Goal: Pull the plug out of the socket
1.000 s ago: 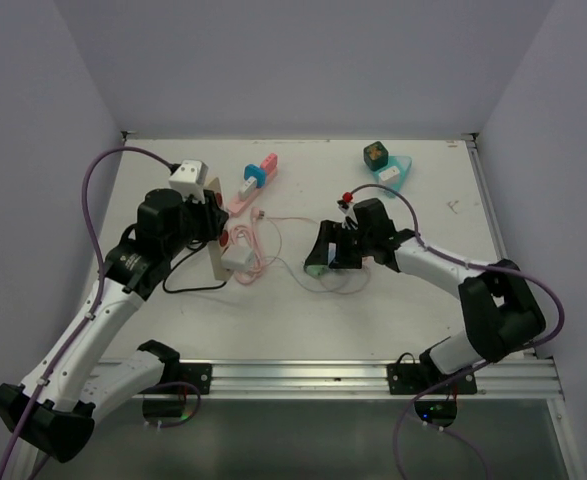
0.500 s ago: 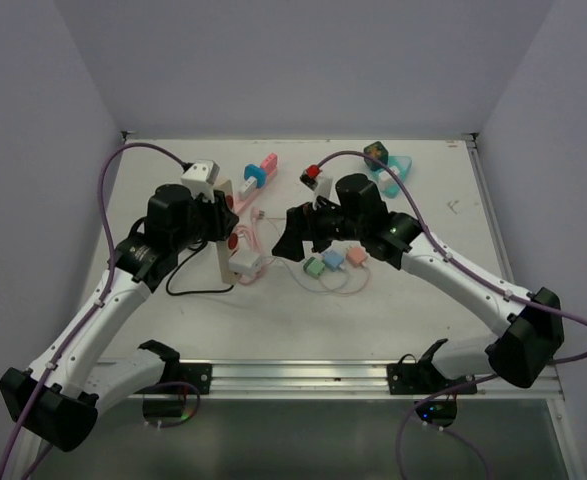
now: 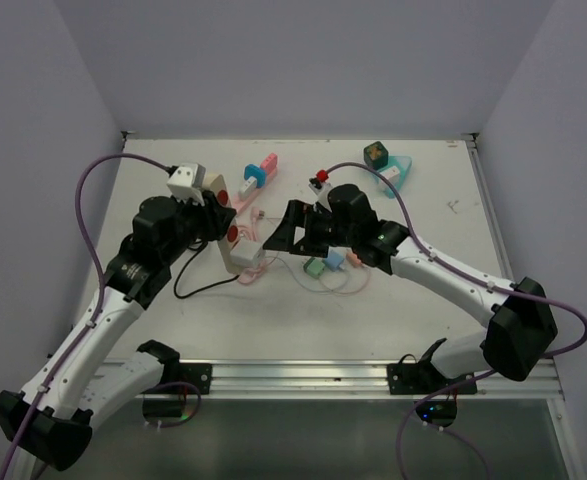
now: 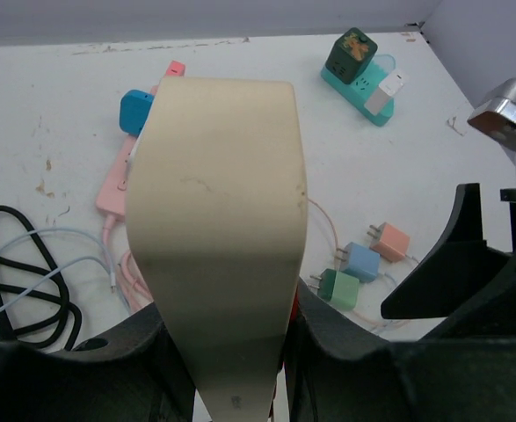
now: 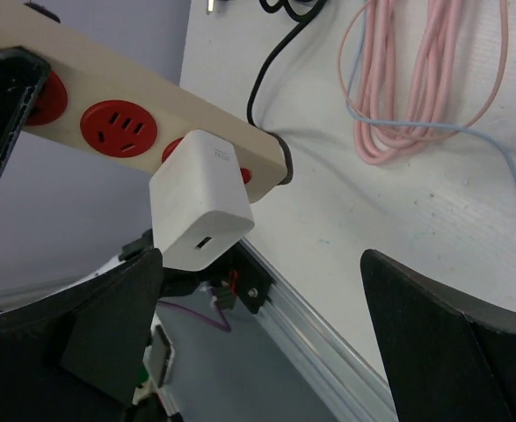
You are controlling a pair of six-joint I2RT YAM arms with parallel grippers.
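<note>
White plug sits in the end socket of the beige power strip, which the left gripper clamps and holds up off the table. The plug looks like a light, rigid, smooth plastic cube held only by prong friction, so it probably wants a squeeze on two flat opposite sides and a straight pull off the strip face. Versus a second ago, the right gripper, jaws wide and empty, has left the small coloured chargers and now sits just beside the plug.
</note>
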